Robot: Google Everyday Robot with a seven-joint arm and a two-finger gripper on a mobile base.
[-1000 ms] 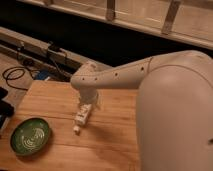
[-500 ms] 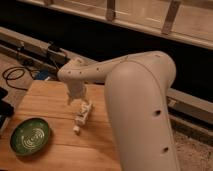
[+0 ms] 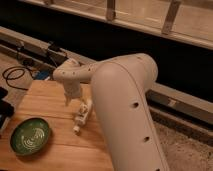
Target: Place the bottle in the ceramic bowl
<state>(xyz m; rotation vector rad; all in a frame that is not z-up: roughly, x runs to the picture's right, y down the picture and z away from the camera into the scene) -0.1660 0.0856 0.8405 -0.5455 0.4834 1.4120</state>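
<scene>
The bottle is a small white shape on the wooden table, right of the bowl. My gripper hangs from the white arm's wrist slightly left of the bottle's upper end and does not touch it. The ceramic bowl is dark green with pale swirl lines. It sits at the table's front left, about a bowl's width left of the bottle, and nothing shows inside it.
My bulky white arm fills the middle and right of the view and hides the table's right side. Black cables and a rail run behind the table. A dark object stands at the left edge.
The arm's elbow and forearm have swung left and look smaller. The gripper has moved sideways and down; the bottle and the bowl have stayed in almost the same places.
</scene>
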